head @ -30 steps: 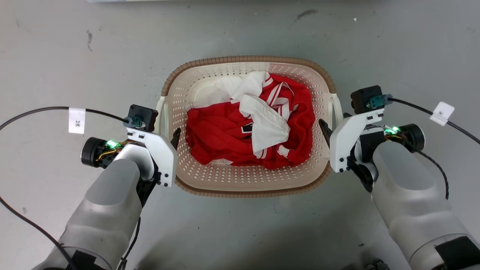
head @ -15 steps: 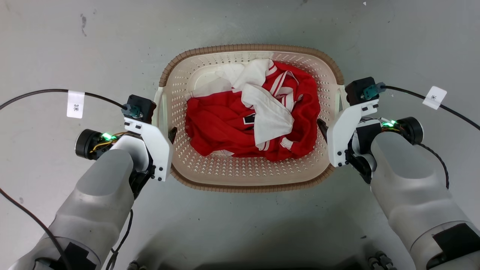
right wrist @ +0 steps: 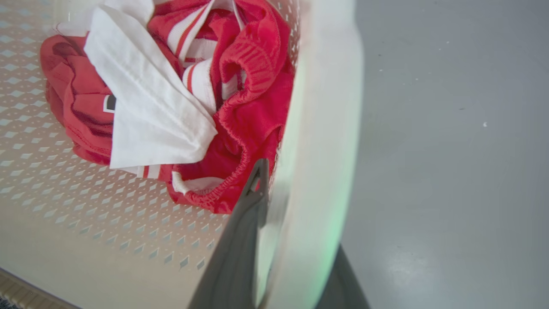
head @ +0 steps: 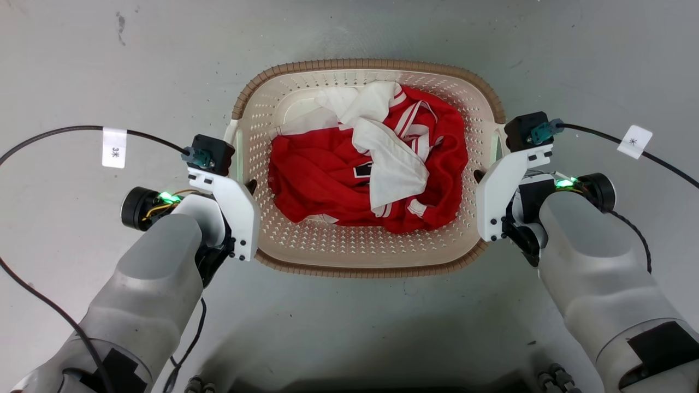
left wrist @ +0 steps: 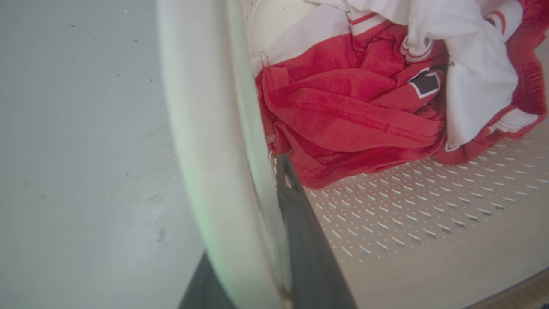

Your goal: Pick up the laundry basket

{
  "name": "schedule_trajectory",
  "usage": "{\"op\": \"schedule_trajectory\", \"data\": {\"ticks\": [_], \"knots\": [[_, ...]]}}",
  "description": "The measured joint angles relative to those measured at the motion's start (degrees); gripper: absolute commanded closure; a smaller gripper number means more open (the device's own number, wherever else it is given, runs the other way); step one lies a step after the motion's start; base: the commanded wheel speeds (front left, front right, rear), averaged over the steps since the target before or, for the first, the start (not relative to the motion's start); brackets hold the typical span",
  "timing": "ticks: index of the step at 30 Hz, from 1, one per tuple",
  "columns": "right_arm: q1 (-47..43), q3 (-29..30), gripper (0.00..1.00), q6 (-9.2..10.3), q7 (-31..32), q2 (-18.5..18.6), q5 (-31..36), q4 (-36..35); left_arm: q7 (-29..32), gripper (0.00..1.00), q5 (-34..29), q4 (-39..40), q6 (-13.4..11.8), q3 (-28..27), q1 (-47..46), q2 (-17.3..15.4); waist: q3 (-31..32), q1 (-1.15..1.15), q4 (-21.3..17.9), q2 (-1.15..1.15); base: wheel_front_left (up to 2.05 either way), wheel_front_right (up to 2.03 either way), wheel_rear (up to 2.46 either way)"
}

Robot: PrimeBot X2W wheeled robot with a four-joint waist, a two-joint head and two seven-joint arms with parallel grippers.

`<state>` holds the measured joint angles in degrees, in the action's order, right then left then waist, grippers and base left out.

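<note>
The laundry basket (head: 306,248), cream with perforated walls and a brown woven-look rim, sits mid-frame in the head view over grey floor. It holds red and white clothes (head: 377,174). My left gripper (head: 244,184) straddles the left white handle (left wrist: 214,150). One dark finger (left wrist: 300,231) is inside against the wall and the other is outside, both tight on the handle. My right gripper (head: 483,176) straddles the right handle (right wrist: 321,128) the same way, with its inner finger (right wrist: 244,223) pressed against it. Whether the basket touches the floor cannot be told.
Bare grey floor (head: 109,65) surrounds the basket on all sides. Black cables with white tags (head: 114,147) (head: 634,142) trail outward from both wrists. Parts of my own base show at the bottom edge (head: 549,379).
Both grippers have closed in over the side handles, and their inner fingers sit deeper along the basket walls. The head view has shifted, so the basket appears higher and slightly larger.
</note>
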<state>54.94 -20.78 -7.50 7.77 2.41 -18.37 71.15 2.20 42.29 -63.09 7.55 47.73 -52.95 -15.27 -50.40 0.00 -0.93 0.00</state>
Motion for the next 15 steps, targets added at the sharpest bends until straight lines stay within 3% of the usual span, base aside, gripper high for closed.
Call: {"op": "schedule_trajectory", "data": {"ticks": [8, 15], "knots": [[-0.07, -2.82, 1.0, 0.0, 0.98, 0.15, 0.35, 0.9, 1.52, 1.0, 4.42, 1.13, -0.03, 3.49, 1.01, -0.46, 2.22, 0.0, 0.03, 0.0, 0.0, 0.0, 0.0], [-2.64, -6.21, 1.0, 0.01, 9.17, 0.08, -1.03, 1.2, 7.7, 1.0, 10.87, 3.88, -0.04, 7.1, 5.05, -2.08, 8.48, 0.0, 0.12, 0.0, 0.0, 0.0, 0.0]]}}
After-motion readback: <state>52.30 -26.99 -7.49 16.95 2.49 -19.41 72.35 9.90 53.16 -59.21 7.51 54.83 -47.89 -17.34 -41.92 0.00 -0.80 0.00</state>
